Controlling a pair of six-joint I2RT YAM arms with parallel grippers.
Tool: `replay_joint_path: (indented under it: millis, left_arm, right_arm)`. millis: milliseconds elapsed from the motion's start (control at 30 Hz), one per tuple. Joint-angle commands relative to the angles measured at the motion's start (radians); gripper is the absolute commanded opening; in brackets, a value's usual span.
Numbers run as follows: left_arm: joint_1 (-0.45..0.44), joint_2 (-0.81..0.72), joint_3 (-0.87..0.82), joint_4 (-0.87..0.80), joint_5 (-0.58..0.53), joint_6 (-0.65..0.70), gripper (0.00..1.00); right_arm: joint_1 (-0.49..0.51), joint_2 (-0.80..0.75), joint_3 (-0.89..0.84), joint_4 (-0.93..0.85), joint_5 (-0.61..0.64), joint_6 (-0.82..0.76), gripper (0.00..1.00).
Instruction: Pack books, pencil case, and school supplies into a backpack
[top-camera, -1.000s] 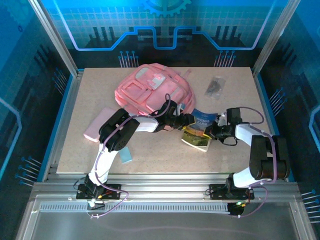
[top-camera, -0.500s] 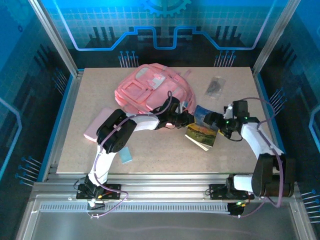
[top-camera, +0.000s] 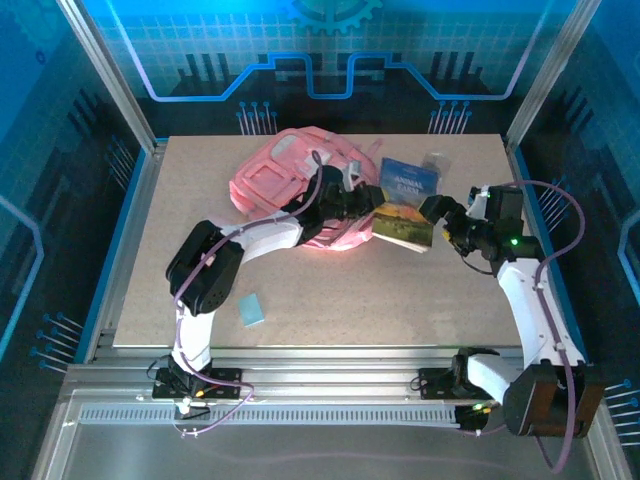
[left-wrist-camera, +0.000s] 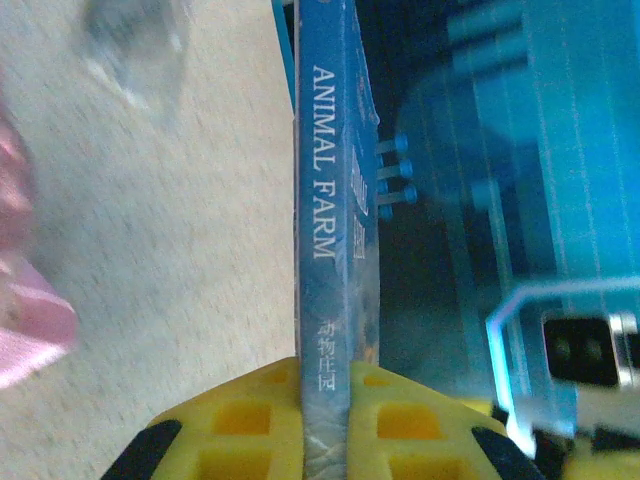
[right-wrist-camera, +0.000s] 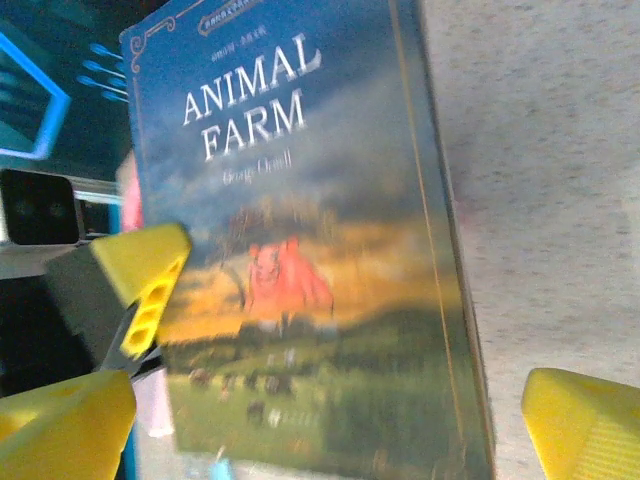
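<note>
The landscape-cover book (top-camera: 405, 200), titled ANIMAL FARM, is held off the table at the backpack's right side. My left gripper (top-camera: 365, 207) is shut on its spine edge (left-wrist-camera: 335, 200), with the yellow fingers (left-wrist-camera: 250, 410) pressed on both sides. My right gripper (top-camera: 442, 216) is open at the book's right edge, its fingertips (right-wrist-camera: 580, 420) spread wide either side of the cover (right-wrist-camera: 310, 300). The pink backpack (top-camera: 285, 180) lies at the back left. The pale blue rectangle (top-camera: 251, 309) lies near the front. The dark grey packet (top-camera: 436, 161) peeks out behind the book. The pencil case and the black book are out of sight.
My left forearm (top-camera: 270, 235) stretches across the backpack's front edge. Metal frame posts (top-camera: 530, 90) and blue panels border the table (top-camera: 350, 300) at the back and sides.
My left gripper has carried the book from mid-table up and back to beside the backpack. My right arm has swung back and right with it. My left elbow now covers the pencil case.
</note>
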Motion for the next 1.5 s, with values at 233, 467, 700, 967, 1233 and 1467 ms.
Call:
replay_joint_path:
  millis: [233,467,700,967,1233,1467]
  left_arm:
    - [0.023,-0.089,-0.051,0.222,-0.379,-0.086,0.0]
    - [0.014,-0.125,-0.116,0.317,-0.42,-0.151,0.0]
    - [0.0,-0.157,-0.2,0.435,-0.448,-0.222,0.0]
    - [-0.006,-0.174,-0.257,0.451,-0.428,-0.262,0.0]
    - [0.005,-0.236,-0.273,0.272,-0.342,-0.09,0.66]
    - [0.032,-0.282,-0.172,-0.179,-0.278,0.271,0.71]
  right_arm:
    - [0.247,0.036,-0.184,0.547,0.125,0.504,1.0]
    - [0.36,0.156,-0.179,0.778,0.252,0.595,1.0]
    - [0.405,0.292,-0.166,1.003,0.265,0.638,0.99]
    - [0.398,0.307,-0.164,1.08,0.333,0.605,0.21]
    - [0.318,0.254,-0.142,0.9,0.297,0.503,0.0]
    - [0.148,0.143,-0.1,0.593,0.207,0.28,0.0]
